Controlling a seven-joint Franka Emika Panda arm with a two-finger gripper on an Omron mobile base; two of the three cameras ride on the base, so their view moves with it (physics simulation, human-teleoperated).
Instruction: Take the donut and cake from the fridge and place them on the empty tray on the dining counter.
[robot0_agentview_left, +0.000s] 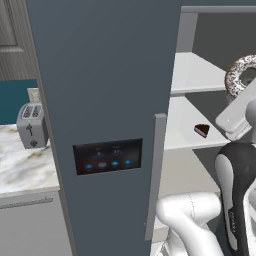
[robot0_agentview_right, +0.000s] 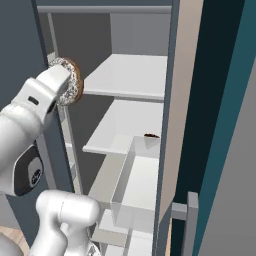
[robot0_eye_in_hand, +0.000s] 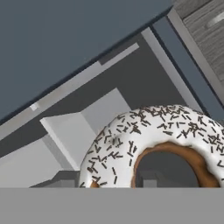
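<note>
Counting one donut (robot0_eye_in_hand: 153, 144), one cake (robot0_agentview_left: 201, 130)

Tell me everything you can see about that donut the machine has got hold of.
The donut is a small ring with white icing, thin dark sprinkles and an orange-brown rim around its hole. It looks whole and undamaged. It is off the shelves, held up on edge at the tip of the end effector, in front of the open fridge, level with its upper shelves. Nothing else touches it; the cake sits apart on a lower shelf.
</note>
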